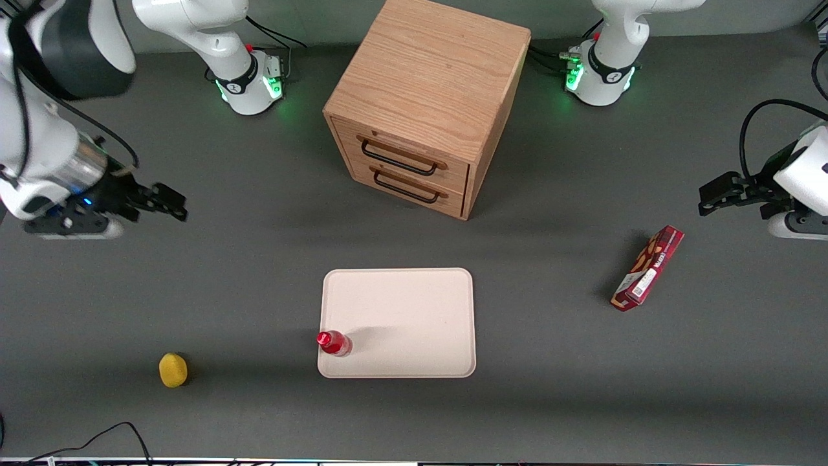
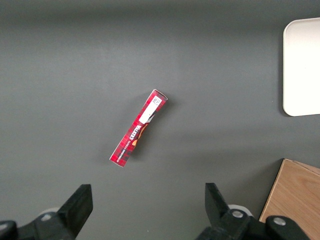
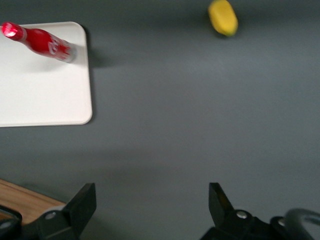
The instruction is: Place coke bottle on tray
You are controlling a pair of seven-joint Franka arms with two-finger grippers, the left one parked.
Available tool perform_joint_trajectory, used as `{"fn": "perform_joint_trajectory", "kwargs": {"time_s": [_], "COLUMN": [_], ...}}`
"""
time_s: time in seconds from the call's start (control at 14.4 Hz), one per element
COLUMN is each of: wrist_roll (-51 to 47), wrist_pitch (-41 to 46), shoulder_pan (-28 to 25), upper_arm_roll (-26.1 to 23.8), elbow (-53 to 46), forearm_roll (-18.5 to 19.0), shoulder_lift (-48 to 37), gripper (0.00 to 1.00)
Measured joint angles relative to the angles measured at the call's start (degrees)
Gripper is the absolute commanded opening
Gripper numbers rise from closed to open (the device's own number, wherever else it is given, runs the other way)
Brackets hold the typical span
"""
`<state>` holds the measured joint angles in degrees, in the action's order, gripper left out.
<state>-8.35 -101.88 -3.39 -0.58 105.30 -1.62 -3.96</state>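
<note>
Pincer (image 1: pixel 169 204) spread wide, empty, above bare table; coke bottle (image 1: pixel 334 343) upright on tray (image 1: pixel 414 310) corner.

Front view: set high, looking steeply down on the whole table (image 1: pixel 259 291). Right wrist view: looking down past the spread-fingered gripper (image 3: pixel 152 212), held above bare table at the working arm's end, well clear of the tray (image 3: pixel 45 90). Shared by both: tray, upright coke bottle (image 3: pixel 42 43) and lemon (image 3: pixel 223 17). Left wrist view: also downward, sharing tray corner and snack box (image 2: pixel 138 129).
</note>
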Motion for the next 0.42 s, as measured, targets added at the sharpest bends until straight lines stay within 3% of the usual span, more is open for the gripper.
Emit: {"fn": "perform_joint_trajectory", "kwargs": {"time_s": [0.21, 0.42], "wrist_roll": [2.59, 4.59], "wrist_pitch": [4.22, 4.63], "shoulder_pan": [4.78, 5.83], "upper_arm_roll": [0.00, -0.14], "elbow": [0.97, -0.68], "forearm_roll": [-0.10, -0.21], "shoulder_lift": [-4.57, -5.05], "gripper": [1.00, 1.00]}}
